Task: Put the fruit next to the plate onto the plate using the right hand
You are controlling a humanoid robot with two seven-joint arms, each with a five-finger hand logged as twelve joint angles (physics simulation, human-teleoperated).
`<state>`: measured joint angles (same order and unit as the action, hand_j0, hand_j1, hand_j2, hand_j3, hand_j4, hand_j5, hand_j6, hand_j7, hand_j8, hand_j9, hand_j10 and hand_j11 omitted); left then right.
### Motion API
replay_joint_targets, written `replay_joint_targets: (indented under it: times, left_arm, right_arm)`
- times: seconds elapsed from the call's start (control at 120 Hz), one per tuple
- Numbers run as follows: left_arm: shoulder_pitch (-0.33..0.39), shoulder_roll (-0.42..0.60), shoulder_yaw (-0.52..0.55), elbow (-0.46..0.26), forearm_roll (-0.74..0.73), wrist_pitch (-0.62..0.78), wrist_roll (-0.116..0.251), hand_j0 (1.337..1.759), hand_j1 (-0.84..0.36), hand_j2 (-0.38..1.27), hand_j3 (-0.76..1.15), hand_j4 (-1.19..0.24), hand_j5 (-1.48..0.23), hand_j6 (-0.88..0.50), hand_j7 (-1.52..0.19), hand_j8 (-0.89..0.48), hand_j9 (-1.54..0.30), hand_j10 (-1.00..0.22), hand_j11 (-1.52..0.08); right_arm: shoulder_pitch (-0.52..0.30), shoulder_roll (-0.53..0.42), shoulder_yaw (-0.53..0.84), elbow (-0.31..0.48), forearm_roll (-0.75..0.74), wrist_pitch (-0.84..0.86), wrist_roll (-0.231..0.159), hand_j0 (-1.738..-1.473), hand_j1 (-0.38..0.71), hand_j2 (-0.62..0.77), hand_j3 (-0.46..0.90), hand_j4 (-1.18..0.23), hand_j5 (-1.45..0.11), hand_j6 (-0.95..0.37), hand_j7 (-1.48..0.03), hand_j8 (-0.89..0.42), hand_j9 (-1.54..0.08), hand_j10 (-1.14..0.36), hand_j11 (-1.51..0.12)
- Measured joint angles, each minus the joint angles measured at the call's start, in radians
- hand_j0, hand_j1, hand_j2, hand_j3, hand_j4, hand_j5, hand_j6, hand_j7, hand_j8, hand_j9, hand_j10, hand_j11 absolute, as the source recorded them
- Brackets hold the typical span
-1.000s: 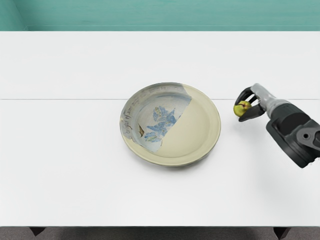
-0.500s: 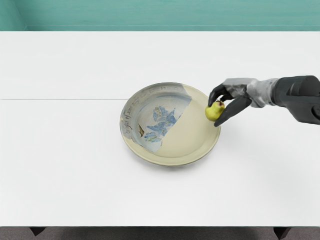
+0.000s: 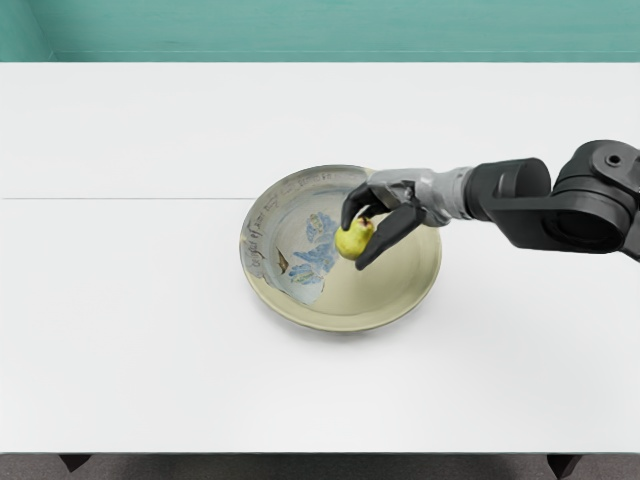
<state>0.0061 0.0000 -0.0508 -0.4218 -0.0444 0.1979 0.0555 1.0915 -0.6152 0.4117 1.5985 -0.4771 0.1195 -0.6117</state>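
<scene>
Now pear [image 3: 353, 239] in right hand [image 3: 378, 210], above plate [image 3: 300, 310].

the right arm [image 3: 540, 200] enters from 3 o'clock and is stretched toward 9 o'clock. the right hand [image 3: 388, 205] has its dark fingers [image 3: 353, 205] curled downward, pinching the fruit [image 3: 353, 240].

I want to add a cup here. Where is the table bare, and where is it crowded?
The table is bare left of the plate, along its near edge and behind the plate. Crowded: over the plate's middle and right, where the right hand holds the fruit.
</scene>
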Motion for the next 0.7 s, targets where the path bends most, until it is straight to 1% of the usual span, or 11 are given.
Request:
replay_joint_targets:
  times: [0.058, 0.092, 0.108, 0.217, 0.283, 0.342, 0.442, 0.517, 0.558, 0.625, 0.7]
  left_arm:
    - [0.0, 0.0, 0.0, 0.0, 0.0, 0.0, 0.0, 1.658, 0.34, 0.0, 0.0, 0.0, -0.01, 0.0, -0.01, 0.0, -0.01, 0.0, -0.01]
    - [0.0, 0.0, 0.0, 0.0, 0.0, 0.0, 0.0, 1.658, 0.34, 0.0, 0.0, 0.0, -0.01, 0.0, -0.01, 0.0, -0.01, 0.0, -0.01]
    - [0.0, 0.0, 0.0, 0.0, 0.0, 0.0, 0.0, 1.658, 0.34, 0.0, 0.0, 0.0, -0.01, 0.0, -0.01, 0.0, -0.01, 0.0, -0.01]
    - [-0.001, 0.0, 0.0, 0.0, 0.0, 0.0, 0.0, 1.658, 0.34, 0.0, 0.0, 0.0, -0.01, 0.0, -0.01, 0.0, -0.01, 0.0, -0.01]
    - [0.0, 0.0, 0.0, 0.0, 0.0, 0.0, 0.0, 1.658, 0.34, 0.0, 0.0, 0.0, -0.01, 0.0, -0.01, 0.0, -0.01, 0.0, -0.01]
    - [0.0, 0.0, 0.0, 0.0, 0.0, 0.0, 0.0, 1.658, 0.34, 0.0, 0.0, 0.0, -0.01, 0.0, -0.01, 0.0, -0.01, 0.0, -0.01]
    - [-0.005, 0.0, 0.0, 0.0, 0.0, 0.0, 0.0, 1.658, 0.34, 0.0, 0.0, 0.0, -0.01, 0.0, -0.01, 0.0, -0.01, 0.0, -0.01]
    - [-0.007, 0.0, 0.0, 0.0, 0.0, 0.0, 0.0, 1.658, 0.34, 0.0, 0.0, 0.0, -0.01, 0.0, -0.01, 0.0, -0.01, 0.0, -0.01]
    - [-0.008, 0.0, -0.001, -0.001, 0.001, 0.0, 0.0, 1.658, 0.34, 0.0, 0.0, 0.0, -0.01, 0.0, -0.01, 0.0, -0.01, 0.0, -0.01]
    - [-0.018, 0.0, -0.001, -0.001, 0.001, 0.0, 0.0, 1.658, 0.34, 0.0, 0.0, 0.0, -0.01, 0.0, -0.01, 0.0, -0.01, 0.0, -0.01]
    - [-0.02, 0.0, -0.001, -0.003, 0.001, 0.0, 0.0, 1.658, 0.34, 0.0, 0.0, 0.0, -0.01, 0.0, -0.01, 0.0, -0.01, 0.0, -0.01]
  right_arm:
    - [-0.001, 0.003, 0.001, -0.005, -0.011, -0.012, 0.0, -1.645, 0.33, 0.28, 0.0, -0.83, -1.14, -0.36, -1.12, -0.36, -1.15, -0.85, -1.15]
    - [-0.002, 0.003, 0.001, -0.007, -0.015, -0.018, 0.0, -1.647, 0.29, 0.25, 0.0, -0.84, -1.04, -0.35, -1.03, -0.39, -1.05, -0.78, -1.05]
    - [-0.003, 0.003, 0.001, -0.008, -0.016, -0.019, 0.0, -1.648, 0.26, 0.23, 0.0, -0.83, -0.98, -0.34, -0.97, -0.38, -0.99, -0.73, -0.99]
    - [-0.007, 0.0, 0.001, -0.009, -0.019, -0.025, 0.001, -1.652, 0.02, 0.13, 0.0, -0.56, -0.59, -0.19, -0.58, -0.2, -0.59, -0.44, -0.59]
    - [-0.008, -0.001, 0.001, -0.009, -0.02, -0.025, 0.001, -1.653, -0.08, 0.1, 0.0, -0.41, -0.42, -0.12, -0.42, -0.12, -0.43, -0.32, -0.43]
    - [-0.009, -0.003, 0.001, -0.008, -0.019, -0.024, 0.001, -1.655, -0.15, 0.07, 0.0, -0.31, -0.32, -0.09, -0.31, -0.09, -0.32, -0.24, -0.32]
    - [-0.009, -0.003, 0.004, -0.006, -0.015, -0.02, 0.001, -1.656, -0.23, 0.04, 0.0, -0.19, -0.19, -0.06, -0.19, -0.06, -0.2, -0.15, -0.2]
    - [-0.008, -0.011, 0.008, -0.001, -0.008, -0.01, 0.001, -1.657, -0.26, 0.03, 0.0, -0.13, -0.14, -0.04, -0.13, -0.04, -0.14, -0.1, -0.14]
    - [-0.009, -0.029, 0.024, 0.0, 0.013, 0.029, 0.001, -1.657, -0.28, 0.03, 0.0, -0.11, -0.11, -0.03, -0.11, -0.03, -0.11, -0.08, -0.11]
    - [-0.01, -0.107, 0.059, 0.002, 0.102, 0.147, 0.001, -1.657, -0.3, 0.02, 0.0, -0.08, -0.08, -0.03, -0.08, -0.02, -0.08, -0.06, -0.08]
    - [-0.011, -0.256, 0.089, 0.001, 0.224, 0.306, 0.001, -1.657, -0.31, 0.01, 0.0, -0.05, -0.06, -0.02, -0.05, -0.02, -0.06, -0.04, -0.06]
